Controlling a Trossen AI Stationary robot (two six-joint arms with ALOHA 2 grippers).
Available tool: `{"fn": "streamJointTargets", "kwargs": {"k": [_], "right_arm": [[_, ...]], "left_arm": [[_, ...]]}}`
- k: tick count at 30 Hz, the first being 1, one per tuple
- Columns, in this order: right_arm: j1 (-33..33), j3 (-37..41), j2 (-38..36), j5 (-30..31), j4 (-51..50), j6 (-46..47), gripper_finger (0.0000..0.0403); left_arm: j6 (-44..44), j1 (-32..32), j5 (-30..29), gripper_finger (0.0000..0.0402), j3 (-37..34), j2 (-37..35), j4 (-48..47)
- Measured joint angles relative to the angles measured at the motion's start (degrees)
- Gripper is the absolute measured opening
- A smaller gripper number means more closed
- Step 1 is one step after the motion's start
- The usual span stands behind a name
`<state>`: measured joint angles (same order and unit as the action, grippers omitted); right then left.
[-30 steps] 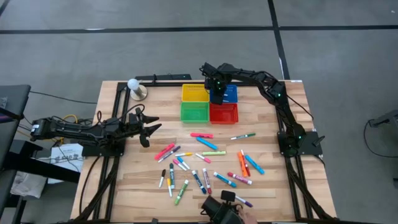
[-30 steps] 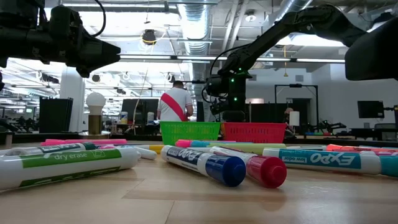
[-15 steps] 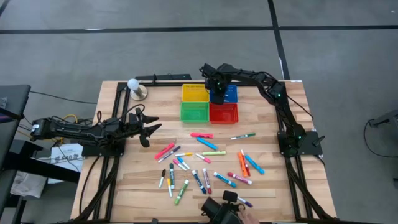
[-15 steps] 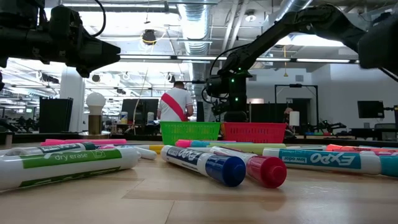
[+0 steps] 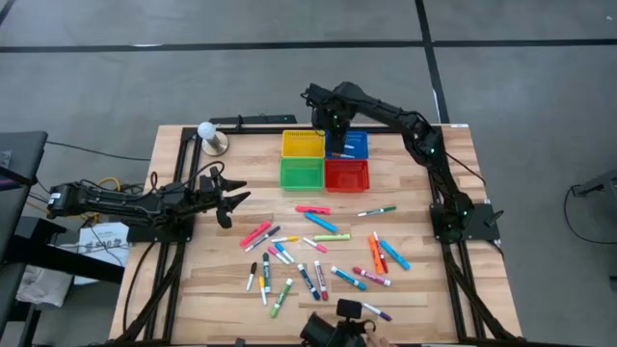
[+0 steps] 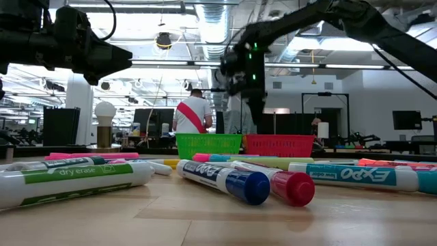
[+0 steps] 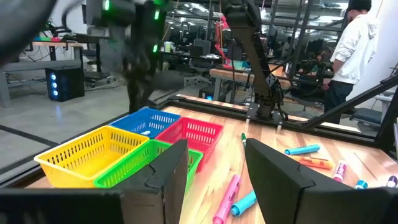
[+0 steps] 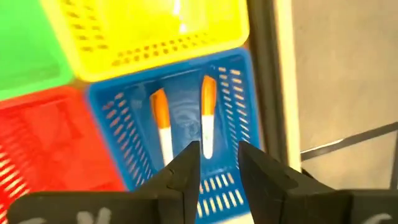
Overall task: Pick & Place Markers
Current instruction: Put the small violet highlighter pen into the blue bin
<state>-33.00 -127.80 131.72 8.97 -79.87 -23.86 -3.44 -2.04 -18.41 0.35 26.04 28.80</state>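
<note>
Wooden surface (image 5: pixel 212 289): markers (image 5: pixel 318 253) scattered near blue basket (image 8: pixel 180 137). Right pincer (image 8: pixel 217 163) above it, fingers apart, empty; two orange-capped markers (image 8: pixel 208 115) inside. Next: fetch another. Left pincer (image 7: pixel 214 171) open, waiting well away.

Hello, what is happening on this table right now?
A two-armed robot sorts markers into coloured baskets. The right pincer hangs open and empty above the blue basket, where two orange-capped markers lie side by side. The left pincer waits open at the table's left side. Many markers lie scattered on the table.
</note>
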Motion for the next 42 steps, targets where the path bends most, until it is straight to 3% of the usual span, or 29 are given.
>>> {"fn": "streamJointTargets", "kwargs": {"k": [4, 25, 42], "right_arm": [[1.38, -7.28, -0.16, 0.01, -5.62, 0.29, 0.0098], [15.44, -4.09, -21.5, -0.46, -10.12, 13.64, 0.0098], [32.71, -3.92, -25.59, -1.73, -10.13, 27.82, 0.0098]], "left_arm": [[0.0, 0.0, 0.0, 0.0161, -0.01, 0.0, -0.02], [0.0, -0.02, 0.0, 0.0161, -0.01, 0.37, -0.02], [0.0, -0.02, 0.0, 0.0161, 0.01, 0.37, -0.02]]}}
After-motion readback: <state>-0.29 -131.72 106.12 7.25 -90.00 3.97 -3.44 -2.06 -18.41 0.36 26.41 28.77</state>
